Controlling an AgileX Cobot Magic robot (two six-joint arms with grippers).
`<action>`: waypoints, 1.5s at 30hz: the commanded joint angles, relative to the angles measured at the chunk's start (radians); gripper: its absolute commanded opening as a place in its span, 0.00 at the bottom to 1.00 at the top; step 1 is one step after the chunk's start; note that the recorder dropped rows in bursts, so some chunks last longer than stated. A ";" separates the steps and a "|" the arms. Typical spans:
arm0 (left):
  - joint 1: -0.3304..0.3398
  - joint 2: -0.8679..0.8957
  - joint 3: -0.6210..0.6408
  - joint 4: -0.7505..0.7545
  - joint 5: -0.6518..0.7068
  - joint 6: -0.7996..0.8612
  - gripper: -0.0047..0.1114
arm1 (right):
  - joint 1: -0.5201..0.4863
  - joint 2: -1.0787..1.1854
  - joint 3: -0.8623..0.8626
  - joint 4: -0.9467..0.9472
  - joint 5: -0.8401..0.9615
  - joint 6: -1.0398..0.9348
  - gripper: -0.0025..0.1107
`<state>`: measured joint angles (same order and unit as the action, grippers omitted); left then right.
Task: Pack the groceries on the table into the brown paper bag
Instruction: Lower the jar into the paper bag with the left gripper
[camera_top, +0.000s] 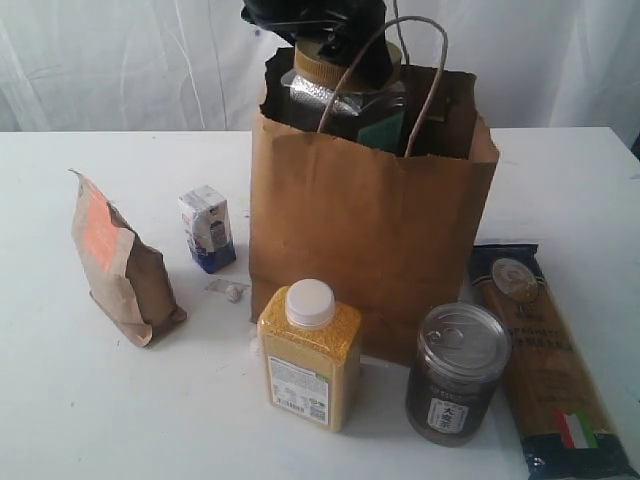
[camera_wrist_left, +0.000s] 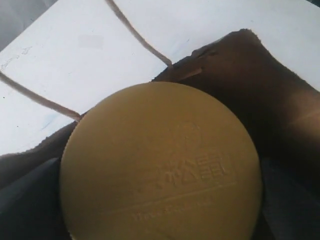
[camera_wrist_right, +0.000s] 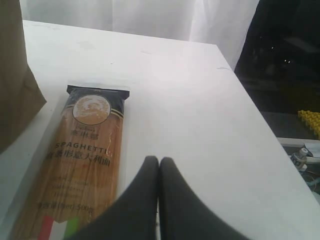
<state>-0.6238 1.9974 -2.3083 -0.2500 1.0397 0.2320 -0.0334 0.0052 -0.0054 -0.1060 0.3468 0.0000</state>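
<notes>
Crowding brown paper bag (camera_top: 370, 220) at its 6 and 5 o'clock, yellow-grain bottle (camera_top: 308, 355) & dark can (camera_top: 457, 372) likely topple if it lurches. R gripper (camera_wrist_right: 159, 165), clenched on nothing, hovers by spaghetti packet (camera_top: 545, 360) at 4. Farther back, clear jar (camera_top: 318, 95) is in bag mouth, lid above rim. L gripper (camera_top: 345, 45) jaws stand wide either side; can't tell if clamping. Handle loop (camera_top: 432, 82) crosses both and could snag, tipping bag.

The tool (camera_wrist_right: 159, 165) has its two dark fingers pressed together, tips touching, over the white counter (camera_wrist_right: 200, 115). Just beside it a long spaghetti packet (camera_wrist_right: 82, 155) lies flat on the counter, its dark end with a round gold emblem pointing away from the tool. The brown paper bag (camera_wrist_right: 12, 85) stands close by the packet, and a white curtain (camera_wrist_right: 140, 17) hangs behind the counter.
</notes>
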 joint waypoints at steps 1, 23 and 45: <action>-0.004 -0.010 0.035 -0.050 -0.068 0.036 0.04 | 0.003 -0.005 0.005 0.002 -0.003 0.005 0.02; -0.004 -0.010 0.216 -0.029 -0.090 0.052 0.04 | 0.003 -0.005 0.005 0.002 -0.003 0.005 0.02; -0.004 -0.010 0.214 0.026 -0.103 0.013 0.74 | 0.003 -0.005 0.005 0.002 -0.003 0.005 0.02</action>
<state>-0.6238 1.9974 -2.0946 -0.2176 0.9629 0.2623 -0.0334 0.0052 -0.0054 -0.1060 0.3468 0.0000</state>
